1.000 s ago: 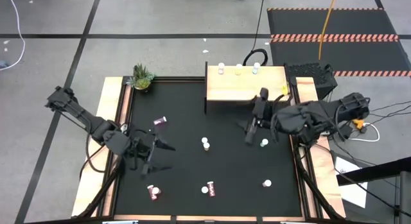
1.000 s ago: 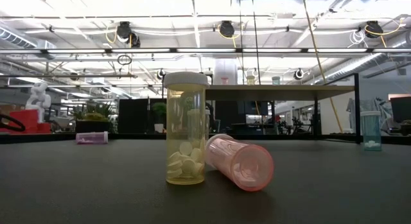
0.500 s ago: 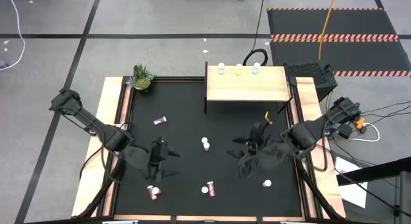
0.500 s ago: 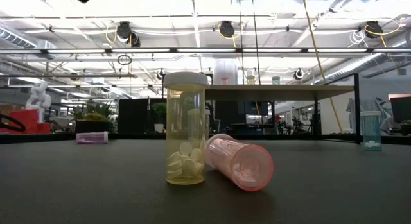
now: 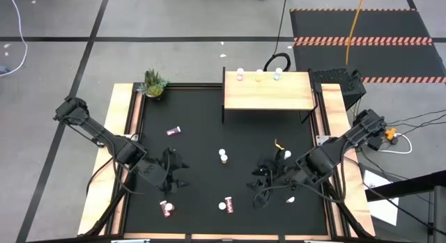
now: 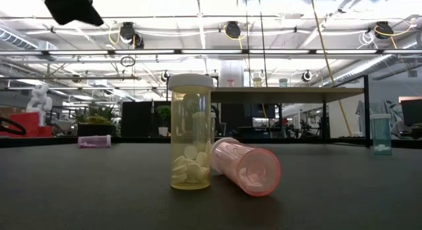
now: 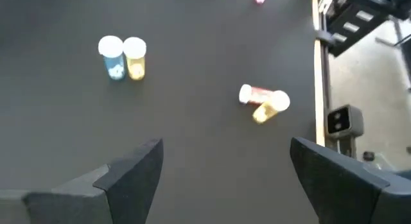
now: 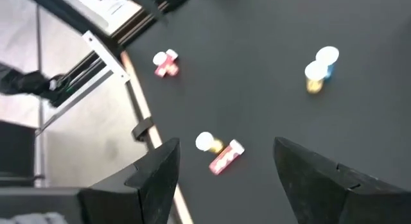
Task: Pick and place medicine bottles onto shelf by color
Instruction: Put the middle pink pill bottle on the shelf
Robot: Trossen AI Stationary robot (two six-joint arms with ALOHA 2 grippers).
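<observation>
Small white-capped medicine bottles are scattered on the black table. A yellow and a blue bottle point(image 5: 223, 156) stand together mid-table. An upright yellow bottle point(image 6: 191, 131) and a lying pink one point(image 6: 247, 165) are near the front edge. A red bottle point(image 5: 167, 209) lies front left and a purple one point(image 5: 173, 131) farther back. Three bottles point(image 5: 259, 76) stand at the back of the light-wood shelf point(image 5: 268, 95). My left gripper point(image 5: 171, 172) hovers open above the table's left half. My right gripper point(image 5: 261, 186) hovers open above the right half. Both are empty.
A small potted plant point(image 5: 154, 83) stands at the far left corner. Two more bottles point(image 5: 287, 154) point(image 5: 290, 199) stand beside my right arm. The table has wooden side rails point(image 5: 132, 124). Bare black tabletop lies between the two grippers.
My right gripper has moved from just in front of the shelf toward the table's near edge and a little to the left. My left gripper has moved a little toward the near edge. No bottle has moved.
</observation>
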